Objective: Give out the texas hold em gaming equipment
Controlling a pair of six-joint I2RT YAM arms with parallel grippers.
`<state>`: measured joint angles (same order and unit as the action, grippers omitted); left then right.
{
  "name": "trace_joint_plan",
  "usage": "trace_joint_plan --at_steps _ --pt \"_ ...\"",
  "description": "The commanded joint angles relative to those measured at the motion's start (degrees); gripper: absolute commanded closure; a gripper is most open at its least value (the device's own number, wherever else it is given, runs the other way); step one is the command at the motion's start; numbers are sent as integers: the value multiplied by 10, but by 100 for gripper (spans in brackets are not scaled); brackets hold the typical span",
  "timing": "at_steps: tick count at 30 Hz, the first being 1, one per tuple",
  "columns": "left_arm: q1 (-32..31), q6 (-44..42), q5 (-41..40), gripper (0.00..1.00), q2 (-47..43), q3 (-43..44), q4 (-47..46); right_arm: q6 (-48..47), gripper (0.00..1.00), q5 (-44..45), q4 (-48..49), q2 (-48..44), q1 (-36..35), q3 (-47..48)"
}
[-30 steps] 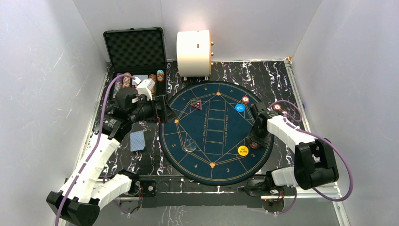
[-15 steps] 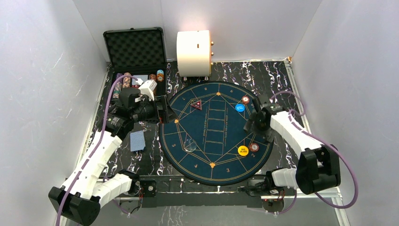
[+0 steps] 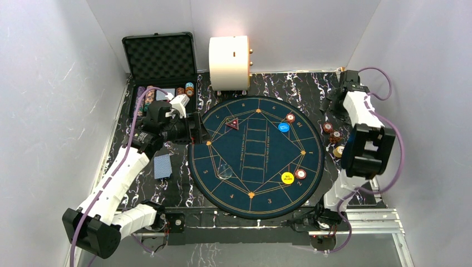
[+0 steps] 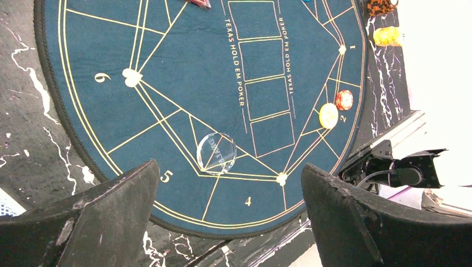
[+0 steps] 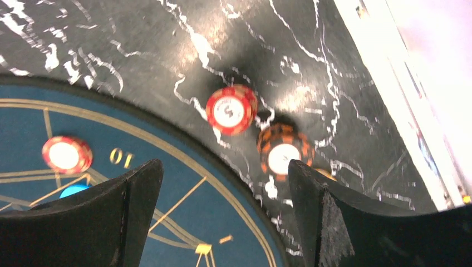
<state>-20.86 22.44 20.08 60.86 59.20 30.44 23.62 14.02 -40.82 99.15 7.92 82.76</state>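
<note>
R gripper (image 5: 224, 164): jaws wide, empty; pulled back to upper right.
Red-white chip (image 3: 300, 173): now left on mat, lower right, beside yellow button (image 3: 287, 178).
L gripper (image 4: 229, 166): wide, empty.
Meaning: that seat's prob. served; spare chips (image 5: 231, 109) likely next.

- White walls (image 3: 50, 83) enclose the space on three sides.
- The surface (image 3: 289, 86) is black with white marble veins.
- A metal rail (image 3: 378, 227) edges its near right corner.
</note>
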Motion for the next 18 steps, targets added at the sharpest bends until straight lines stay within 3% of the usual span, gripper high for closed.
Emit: trace_joint_plan --at_steps 1,5,18 --pt "-3 -13 -9 2 6 28 3 -73 10 2 11 75 13 68" --pt "-2 -19 -15 2 11 31 8 -110 8 -18 29 111 23 65" --pt "-3 -22 -21 2 12 22 6 -134 19 -49 18 186 29 95"
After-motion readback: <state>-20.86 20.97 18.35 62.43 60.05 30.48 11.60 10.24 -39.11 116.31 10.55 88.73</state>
